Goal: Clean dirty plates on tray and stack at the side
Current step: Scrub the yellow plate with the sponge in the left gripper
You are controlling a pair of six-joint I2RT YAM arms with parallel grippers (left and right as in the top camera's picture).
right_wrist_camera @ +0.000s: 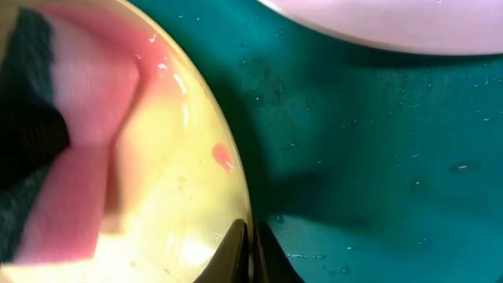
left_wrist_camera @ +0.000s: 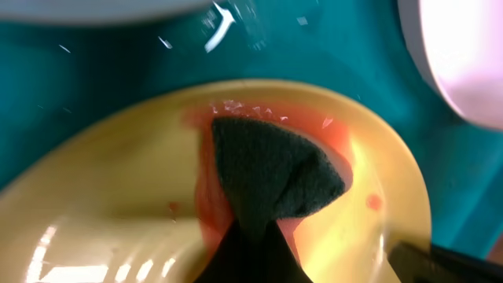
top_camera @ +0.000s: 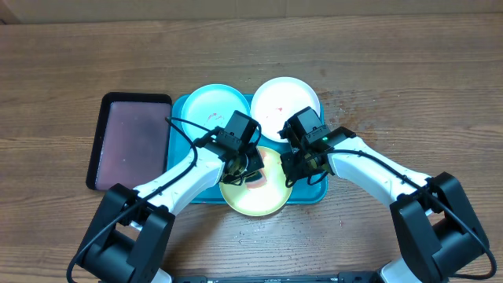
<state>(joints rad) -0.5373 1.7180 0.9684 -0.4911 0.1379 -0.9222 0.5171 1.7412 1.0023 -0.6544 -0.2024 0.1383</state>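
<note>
Three plates lie on the tray (top_camera: pixel 182 104), which sits mid-table, closer to the near edge than the far one. The cyan plate (top_camera: pixel 214 106) fills the tray's far left part and the white plate (top_camera: pixel 284 98) the far right; both carry small red marks. The yellow plate (top_camera: pixel 255 198) is at the near side, between the two arms, and its near edge juts past the tray's near rim.

The left gripper (top_camera: pixel 245 167) reaches in over the yellow plate from the near left. It pinches a sponge (left_wrist_camera: pixel 275 169), pink with a dark green scouring face, and the left wrist view shows the sponge pressed onto the plate. A pinkish wet smear spreads around the sponge, and a small red dot shows beside it.

The right gripper (right_wrist_camera: pixel 250 248) comes in from the near right. Its two fingers are pressed together on the right rim of the yellow plate, with the rim caught between them. In the right wrist view one red spot lies just inside that rim, droplets speckle the wet tray floor beside it, and the white plate's edge shows along the top.

A black tray (top_camera: pixel 130 141) with a pinkish inside lies just beside the tray, toward the left edge of the table (top_camera: pixel 409 63).
</note>
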